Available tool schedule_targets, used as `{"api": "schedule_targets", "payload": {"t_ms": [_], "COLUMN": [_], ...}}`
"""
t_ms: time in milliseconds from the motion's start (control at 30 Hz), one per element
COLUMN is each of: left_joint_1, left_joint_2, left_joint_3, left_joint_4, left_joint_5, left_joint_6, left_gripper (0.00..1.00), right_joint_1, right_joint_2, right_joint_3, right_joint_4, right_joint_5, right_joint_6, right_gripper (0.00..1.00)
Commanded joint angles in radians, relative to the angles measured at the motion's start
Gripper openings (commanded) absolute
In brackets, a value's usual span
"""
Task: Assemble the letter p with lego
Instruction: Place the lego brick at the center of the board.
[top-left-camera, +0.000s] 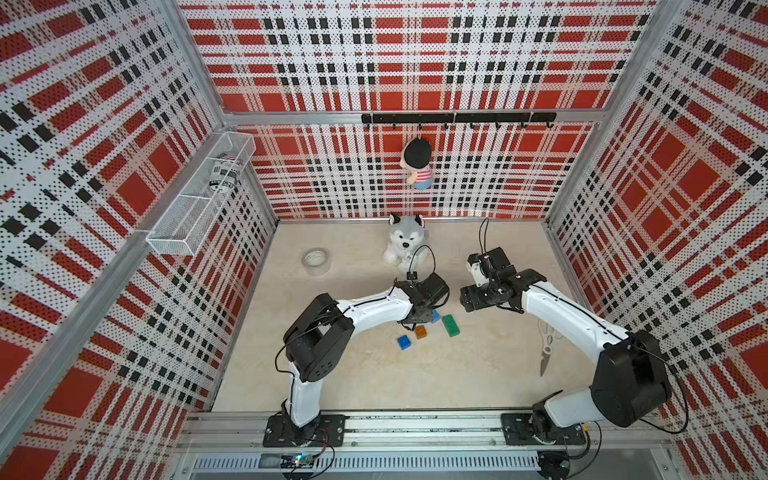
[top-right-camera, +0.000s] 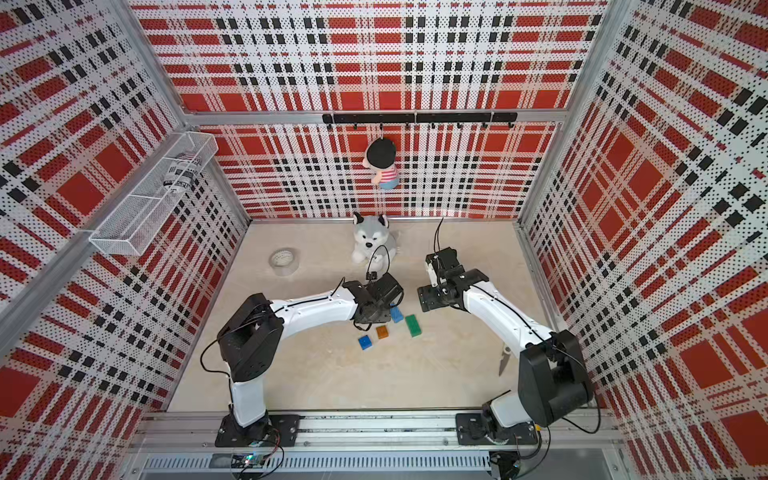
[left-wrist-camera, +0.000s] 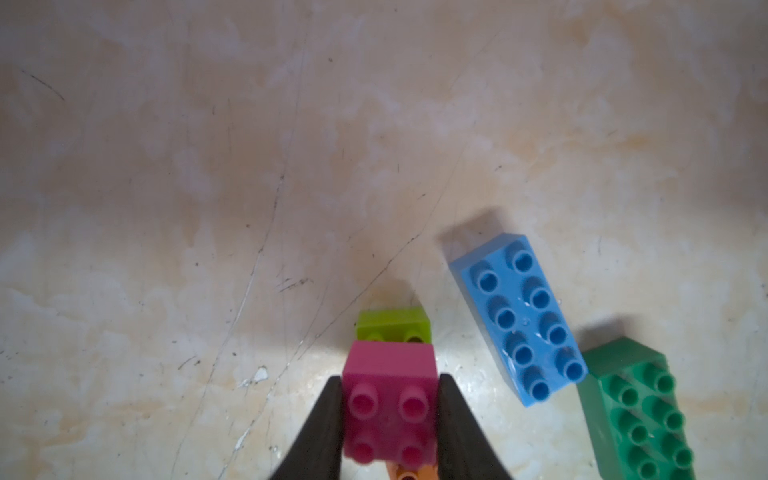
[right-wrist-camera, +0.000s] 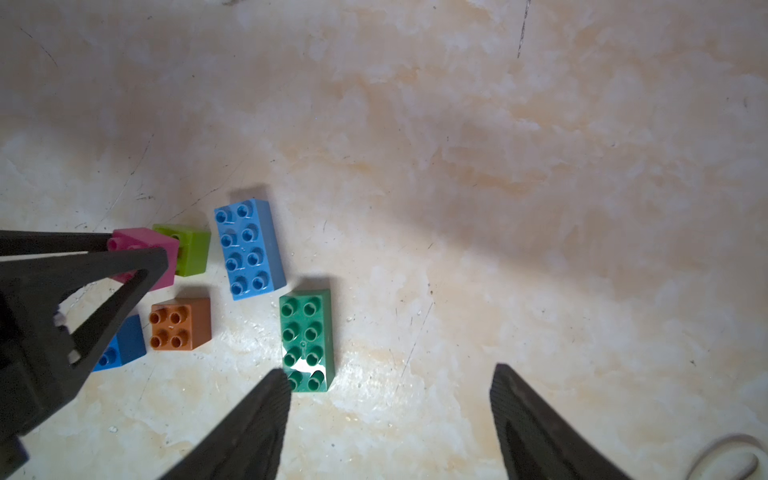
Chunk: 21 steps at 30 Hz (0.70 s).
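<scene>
On the table (top-left-camera: 374, 382): all the lego sits in one tight cluster between the two grippers. No letter p yet, and nothing I can call clicked together.
Right gripper (right-wrist-camera: 390, 372): jaws spread wide and empty, hovering with the dark green brick just off one fingertip. My read is that it's parked close to take that long piece or steady the build.
Left gripper (left-wrist-camera: 390, 379): pinching the pink brick by two opposite side walls, studs up. That grip leaves the underside free to press down onto another brick.
Dark green brick (right-wrist-camera: 307, 340): flat, studs up, the piece farthest out from the left gripper.
Light blue brick (right-wrist-camera: 249, 249): flat, studs up, beside the left gripper, between it and the dark green.
Pink brick (left-wrist-camera: 390, 415): in the left gripper's pinch, looking raised off the table.
Lime brick (left-wrist-camera: 392, 326): just past the left fingertips, its near edge hidden behind the pink. Likely the landing spot, though I can't tell if they touch.
Orange brick (right-wrist-camera: 178, 324): loose, studs up, back toward the left gripper's wrist.
Dark blue brick (right-wrist-camera: 124, 343): next to the orange, partly hidden by a left finger.
Writing: none legible on any brick. The can (top-left-camera: 224, 172) in the wire basket (top-left-camera: 174, 245) carries print too small to read.
</scene>
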<state>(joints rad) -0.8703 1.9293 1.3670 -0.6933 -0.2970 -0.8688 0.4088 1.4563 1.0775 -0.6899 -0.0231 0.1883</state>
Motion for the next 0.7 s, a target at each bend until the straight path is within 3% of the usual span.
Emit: {"api": "schedule_targets", "payload": {"t_ms": [0,667], "left_joint_1": [0.011,0.007], "left_joint_2": [0.02,0.063], "left_joint_3": [0.032,0.088], "left_joint_4": [-0.034,-0.047], "left_joint_5": [-0.005,0.001], "left_joint_6": [-0.012,-0.005], "left_gripper": [0.07,0.07], "right_joint_1": [-0.011,-0.018], "right_joint_2": [-0.02,-0.013], "right_joint_3": [-0.008,-0.01], "right_joint_4": [0.012,0.019], "right_joint_5": [-0.009,-0.021], "right_joint_6": [-0.007,-0.01], "right_gripper": [0.8,0.8]}}
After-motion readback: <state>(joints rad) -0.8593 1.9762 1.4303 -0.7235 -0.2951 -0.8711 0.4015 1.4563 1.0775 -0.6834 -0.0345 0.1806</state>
